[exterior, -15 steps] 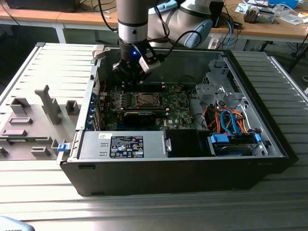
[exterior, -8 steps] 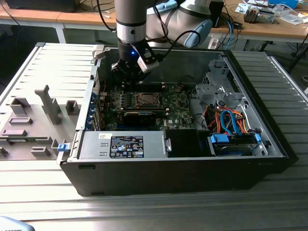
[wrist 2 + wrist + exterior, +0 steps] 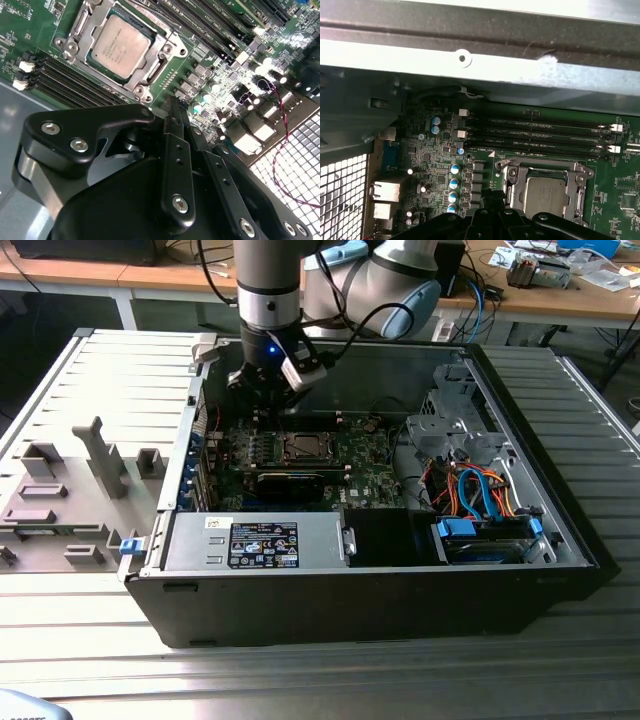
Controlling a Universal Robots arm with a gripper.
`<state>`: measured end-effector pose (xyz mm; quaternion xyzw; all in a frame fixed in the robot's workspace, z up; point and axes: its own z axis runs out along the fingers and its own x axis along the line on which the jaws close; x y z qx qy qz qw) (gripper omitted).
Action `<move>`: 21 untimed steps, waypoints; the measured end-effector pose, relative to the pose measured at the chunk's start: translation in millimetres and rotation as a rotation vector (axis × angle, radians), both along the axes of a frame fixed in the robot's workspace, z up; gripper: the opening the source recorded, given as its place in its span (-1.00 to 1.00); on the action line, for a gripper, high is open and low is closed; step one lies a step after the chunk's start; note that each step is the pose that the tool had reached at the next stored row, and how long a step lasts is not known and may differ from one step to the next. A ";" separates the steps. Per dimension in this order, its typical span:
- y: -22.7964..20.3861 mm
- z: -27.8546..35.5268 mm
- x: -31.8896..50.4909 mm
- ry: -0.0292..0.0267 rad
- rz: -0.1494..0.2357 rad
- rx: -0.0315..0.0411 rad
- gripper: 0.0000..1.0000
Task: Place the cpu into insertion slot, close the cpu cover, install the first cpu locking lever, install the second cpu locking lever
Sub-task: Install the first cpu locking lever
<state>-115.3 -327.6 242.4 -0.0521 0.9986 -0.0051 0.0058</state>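
**Ana:** Ribbed grey bench (image 3: pixel 90 380) under everything, with an open computer case (image 3: pixel 560 540) lying on it and a cluttered wooden desk (image 3: pixel 600 295) behind. Where's the arm?

**Ben:** Reaching down into the case at the exterior view's left, over the green circuit board (image 3: pixel 370 480). The pincer (image 3: pixel 262 390) hangs just above the board, near the case's rear wall.

**Ana:** And the cpu?

**Ben:** The cpu (image 3: pixel 120 46) already lies flat in the insertion slot (image 3: pixel 165 50), pale face up, square with the metal rim. Both wrist views show it seated; in the first wrist view it is the grey square (image 3: pixel 546 196) inside the rim (image 3: pixel 512 182).

**Ana:** Cover down?

**Ben:** I'd judge so. The chip's whole face is bare, but the cpu cover is a windowed frame, closed around it.

**Ana:** Which way does the slot lie from the pincer?

**Ben:** In the exterior view the slot (image 3: pixel 303 447) sits towards the camera and a little to that view's right of the pincer, close by but apart. The memory slots (image 3: pixel 540 132) run alongside the socket.

**Ana:** Pincer holding anything?

**Ben:** In the second wrist view its black fingers (image 3: pixel 176 150) look pressed together, with nothing between them.
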 end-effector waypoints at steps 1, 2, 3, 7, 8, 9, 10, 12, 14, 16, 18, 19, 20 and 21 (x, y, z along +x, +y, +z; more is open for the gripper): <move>0.0 0.0 -0.4 0.0000 0.000 0.0000 -0.79; 0.0 0.0 -0.8 0.0000 0.000 0.0000 -0.79; 0.0 0.0 -1.2 0.0000 0.000 -0.0001 -0.79; 0.0 0.0 -3.0 0.0000 0.000 0.0000 -0.79; 0.0 0.0 -3.3 0.0000 0.000 0.0000 -0.79; 0.0 0.0 -3.9 0.0000 0.000 0.0000 -0.79; 0.0 0.0 -4.2 0.0000 0.000 0.0000 -0.79; 0.0 0.0 -5.3 0.0000 0.000 0.0000 -0.79; 0.0 0.0 -5.9 0.0000 0.000 -0.0001 -0.79; 0.0 0.0 -6.6 0.0000 0.000 0.0000 -0.79; 0.0 0.0 -7.2 0.0001 0.000 -0.0001 -0.79; 0.0 0.0 -7.7 0.0000 0.000 0.0000 -0.79; 0.1 0.0 -8.0 0.0000 0.000 0.0000 -0.79; 0.1 0.0 -8.5 0.0000 0.000 0.0000 -0.79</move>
